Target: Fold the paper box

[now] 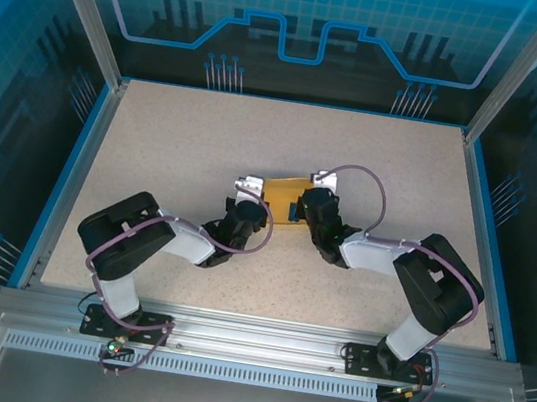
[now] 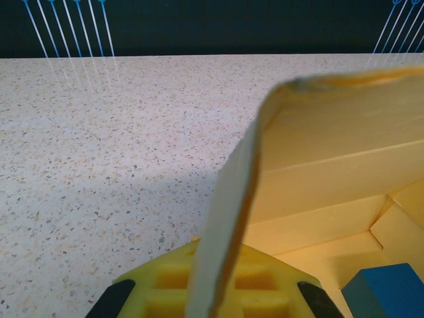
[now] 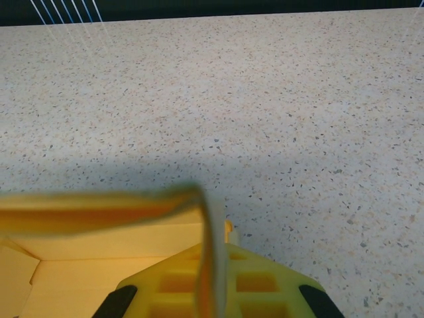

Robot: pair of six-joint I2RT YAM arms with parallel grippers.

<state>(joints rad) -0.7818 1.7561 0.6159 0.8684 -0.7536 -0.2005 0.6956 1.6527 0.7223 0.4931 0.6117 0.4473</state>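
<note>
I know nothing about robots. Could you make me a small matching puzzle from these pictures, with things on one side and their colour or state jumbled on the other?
Things:
1. paper box
2. cube
3. table
4. left gripper

Descriptions:
A. speckled beige
B. dark blue, sitting inside the box
C. closed on a raised wall of the box
D. pale yellow, flaps standing up

Pairs: 1-D, 2-B, 3-A, 4-C
</note>
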